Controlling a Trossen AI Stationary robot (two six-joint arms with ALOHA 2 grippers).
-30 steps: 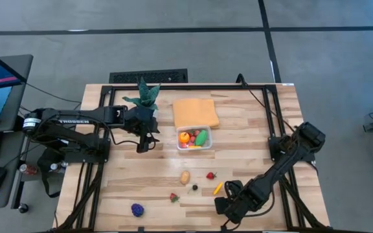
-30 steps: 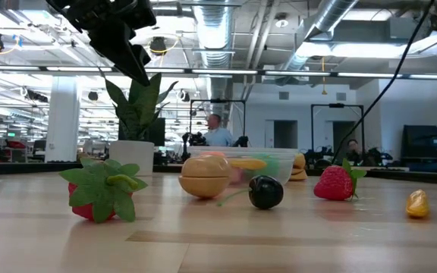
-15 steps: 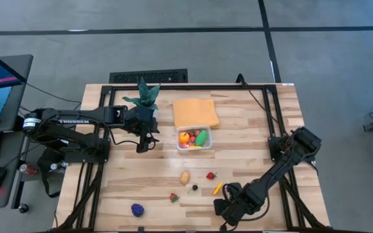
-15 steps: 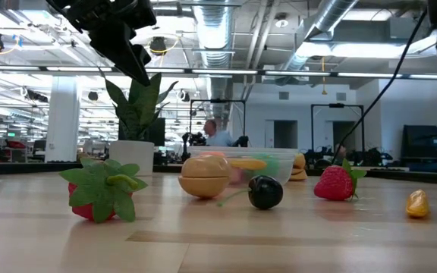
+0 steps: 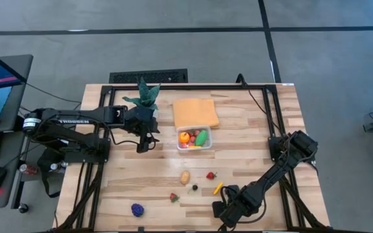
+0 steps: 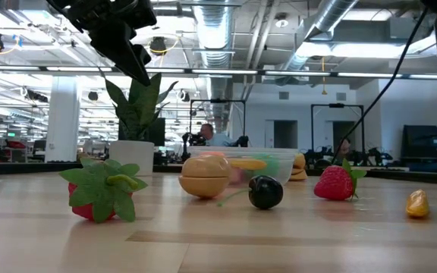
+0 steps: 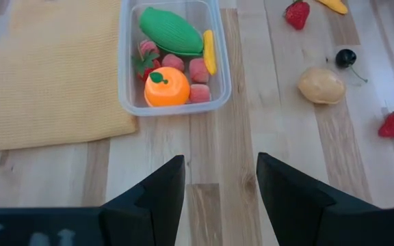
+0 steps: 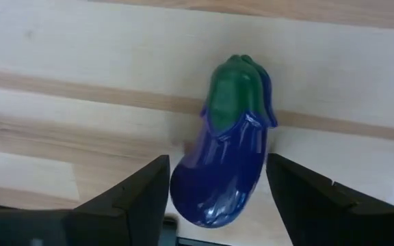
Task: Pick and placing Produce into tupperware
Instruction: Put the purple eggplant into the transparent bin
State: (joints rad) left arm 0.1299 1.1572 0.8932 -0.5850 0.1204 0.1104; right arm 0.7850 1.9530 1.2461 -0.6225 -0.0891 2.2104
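Note:
The clear tupperware (image 5: 193,138) stands mid-table and holds an orange, a green piece, a yellow piece and some pink and red ones (image 7: 173,55). Loose produce lies nearer the front: a tan piece (image 5: 184,177), a strawberry (image 5: 210,175), a black cherry (image 5: 195,188), a yellow piece (image 5: 217,188), a leafy red one (image 5: 173,197) and a purple one (image 5: 137,210). A purple eggplant with a green cap (image 8: 228,157) lies on the wood under my right gripper (image 8: 217,205), open, one finger on each side. My left gripper (image 5: 145,145) hangs open and empty left of the tupperware.
A folded orange cloth (image 5: 195,112) lies just behind the tupperware. A green plant in a pot (image 5: 144,97) stands at the far left beside my left arm. A black frame (image 5: 173,86) runs along the table's edges. My right gripper (image 5: 228,207) is close to the near edge.
My right gripper has come down toward the table over the eggplant, shifting a little toward the table's left, with its fingers still apart.

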